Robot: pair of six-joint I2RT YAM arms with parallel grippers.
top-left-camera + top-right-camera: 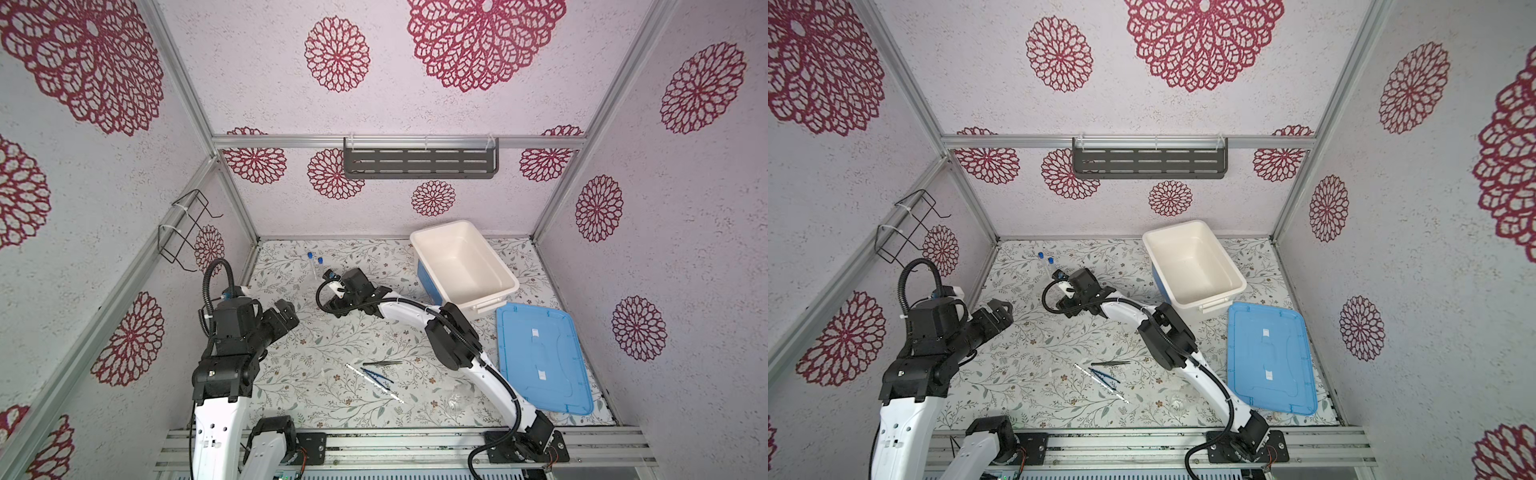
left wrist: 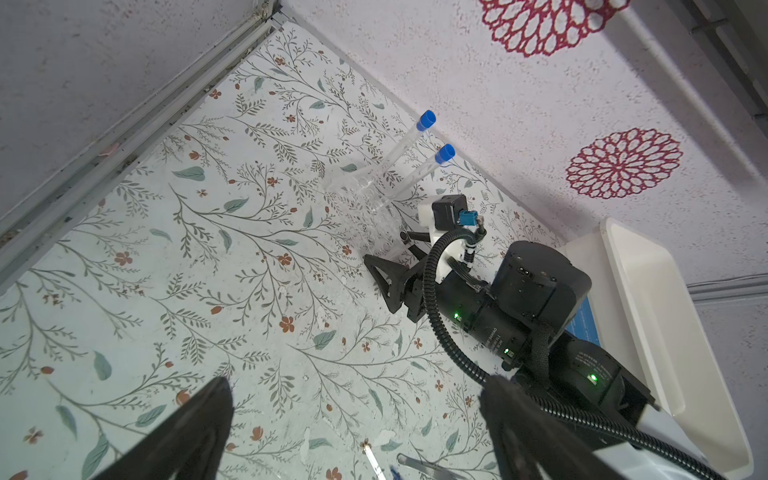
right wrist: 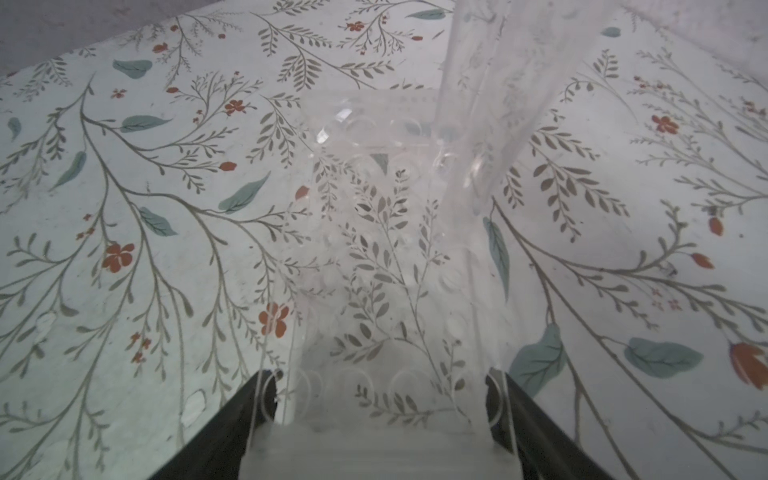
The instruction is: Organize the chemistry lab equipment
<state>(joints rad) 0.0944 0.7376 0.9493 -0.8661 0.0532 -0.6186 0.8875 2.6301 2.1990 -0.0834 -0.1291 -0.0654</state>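
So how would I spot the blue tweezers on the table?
Find the big flat blue lid on the right, then look left past the right arm to three thin things near the front. The blue tweezers lie between the dark metal tweezers and the thin white stick; only they are blue.

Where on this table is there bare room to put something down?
Free: the middle of the table, between the left pincer, the right arm and the dark tweezers; also the back strip between the tubes and the tub. Crowded: front centre, with blue tweezers, stick and vessel; the lid fills the right.
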